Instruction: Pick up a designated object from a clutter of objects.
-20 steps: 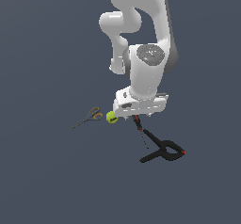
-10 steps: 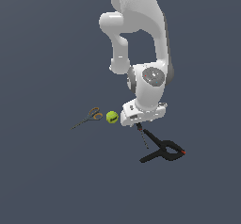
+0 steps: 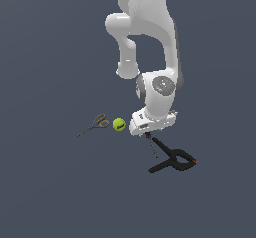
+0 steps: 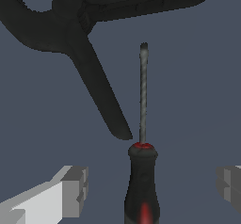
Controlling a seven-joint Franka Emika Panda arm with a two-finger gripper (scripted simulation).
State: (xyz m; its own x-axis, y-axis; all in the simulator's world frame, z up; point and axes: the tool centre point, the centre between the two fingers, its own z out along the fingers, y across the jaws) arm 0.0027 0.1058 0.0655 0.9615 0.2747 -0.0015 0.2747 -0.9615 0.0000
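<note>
The screwdriver (image 4: pixel 141 180) has a red-and-black handle and a thin dark shaft; it lies on the floor between my open fingers (image 4: pixel 70 190). In the exterior view only its shaft (image 3: pixel 152 148) and the front end of its handle show, below the hand. My gripper (image 4: pixel 150 190) is low over the handle, jaws apart on either side, not touching it. In the exterior view the gripper (image 3: pixel 147 132) is mostly hidden by the white hand. The black spring clamp (image 3: pixel 172 161) with red tips lies just beyond the shaft and also shows in the wrist view (image 4: pixel 94 39).
A yellow-green tennis ball (image 3: pixel 119 124) and orange-handled scissors (image 3: pixel 95 124) lie on the exterior view's left of the hand. The dark floor (image 3: pixel 60 192) stretches all around.
The arm has come down and shifted toward the exterior view's right, bringing the hand low over the screwdriver. The objects have not moved.
</note>
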